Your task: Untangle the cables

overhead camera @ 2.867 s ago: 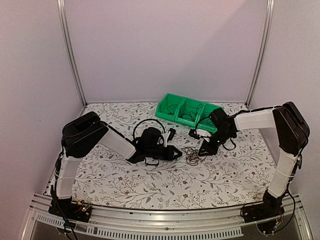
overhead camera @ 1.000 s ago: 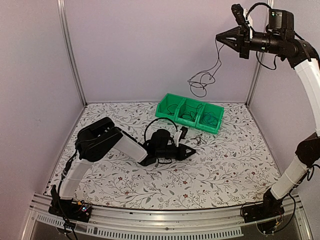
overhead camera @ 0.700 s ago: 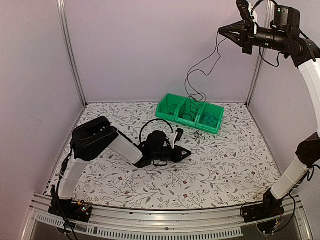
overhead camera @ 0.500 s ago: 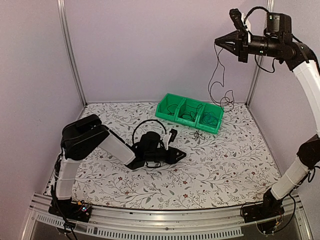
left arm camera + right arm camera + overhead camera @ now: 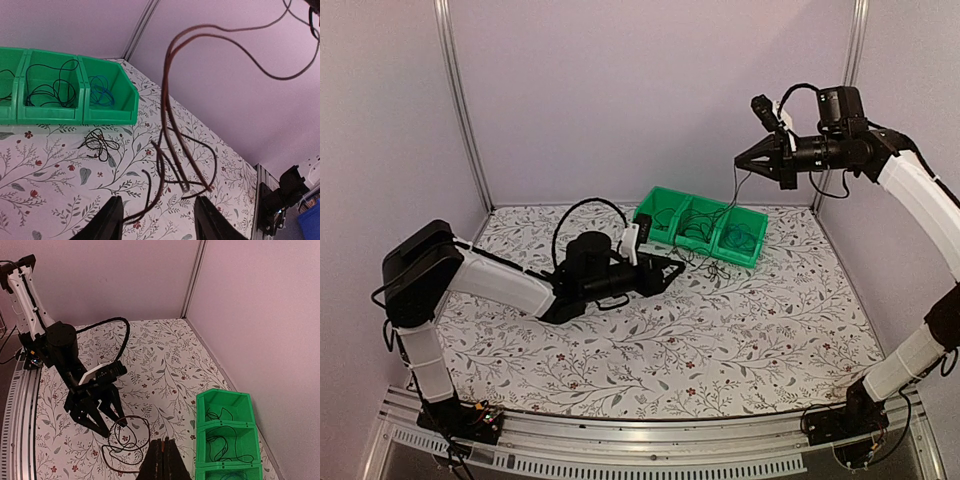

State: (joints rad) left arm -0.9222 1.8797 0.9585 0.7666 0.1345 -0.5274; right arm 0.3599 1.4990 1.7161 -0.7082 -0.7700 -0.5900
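Right end effector [image 5: 738, 161] lowered from up high, pinching a dangling brown cable [image 5: 166, 95], left end effector [image 5: 675, 266] now spread, black tangle [image 5: 100, 145] on bench [image 5: 770, 330]

Left wrist view: the thin dark brown cable [image 5: 165, 95] exits the top edge at the far right, so its upper end is out of frame. Its closest strands are blurred. The green three-compartment plastic bin [image 5: 107, 107] is cropped at the left edge. Of the left gripper [image 5: 158, 205] only the finger ends show, the rest is cut by the bottom edge. Same for the right gripper [image 5: 161, 445] in the right wrist view, and its pinch point on the cable is hidden. Top view: strands of the small black cable tangle [image 5: 716, 272] near the bin are too small to separate.
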